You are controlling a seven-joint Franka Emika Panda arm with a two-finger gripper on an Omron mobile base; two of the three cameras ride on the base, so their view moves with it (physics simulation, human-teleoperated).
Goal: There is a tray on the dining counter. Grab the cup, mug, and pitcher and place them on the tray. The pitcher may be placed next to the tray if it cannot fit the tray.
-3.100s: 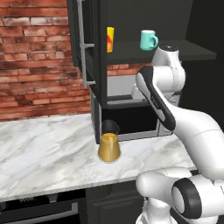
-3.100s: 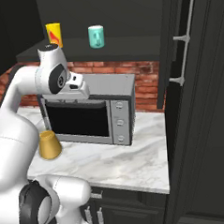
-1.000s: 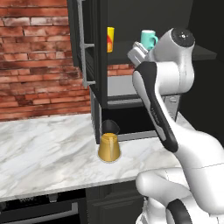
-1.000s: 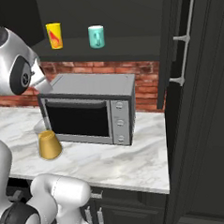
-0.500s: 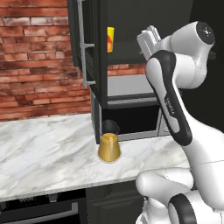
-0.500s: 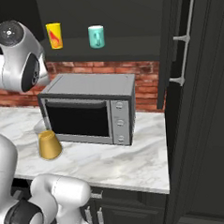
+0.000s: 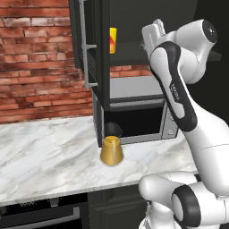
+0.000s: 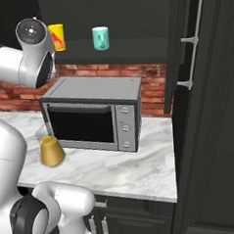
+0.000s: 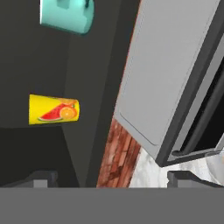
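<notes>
Two-finger gripper [image 9: 111, 177] raised to shelf height, jaws spread wide, holding nothing. Small yellow handleless cup [image 8: 57, 37] sits upper left of the right base frame on the dark shelf, light teal handled mug [image 8: 100, 38] beside it. Conical amber-gold pitcher [image 7: 112, 149] stands lower centre on the marble counter [image 7: 44, 156], just beside the silver microwave [image 8: 94, 113].

A dark shelf [image 8: 120, 54] sits above a grey microwave [image 8: 92, 113], open at the front. A yellow cup [image 8: 57, 37] and a teal mug [image 8: 100, 38] stand on it, well apart, with bare shelf between and to the right. An open cabinet door [image 8: 184, 61] hems in the right side. On the marble counter [image 8: 132, 169], the amber pitcher [image 8: 52, 151] stands just in front of the microwave, with free surface around.
</notes>
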